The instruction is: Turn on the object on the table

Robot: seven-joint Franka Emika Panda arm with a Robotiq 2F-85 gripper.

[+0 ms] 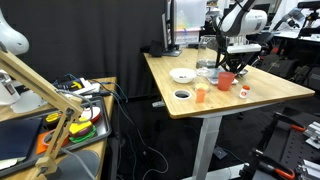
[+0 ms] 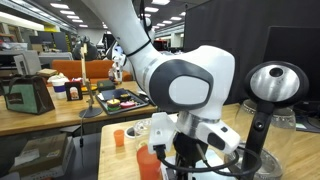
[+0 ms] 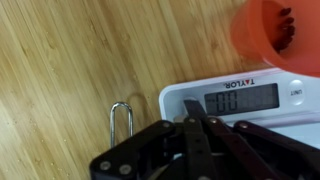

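Note:
The glass kettle with black lid and handle stands at the back of the wood-topped table [image 1: 275,95] in an exterior view [image 1: 205,55] and close on the right in an exterior view [image 2: 278,100]. My gripper [image 1: 237,62] hangs over the table to the kettle's side, apart from it. In the wrist view the gripper [image 3: 195,106] is shut and empty. Its joined fingertips sit over the front edge of a white Taylor scale [image 3: 285,118], just beside the display, which shows digits. I cannot tell whether they touch it. The kettle is out of the wrist view.
A red cup [image 3: 275,30] [image 1: 226,80] stands just beyond the scale. A wire loop [image 3: 121,120] lies on the wood beside the scale. An orange cup [image 1: 200,95], a white bowl [image 1: 182,74] and a dark-centred dish [image 1: 182,95] sit nearer the table's front.

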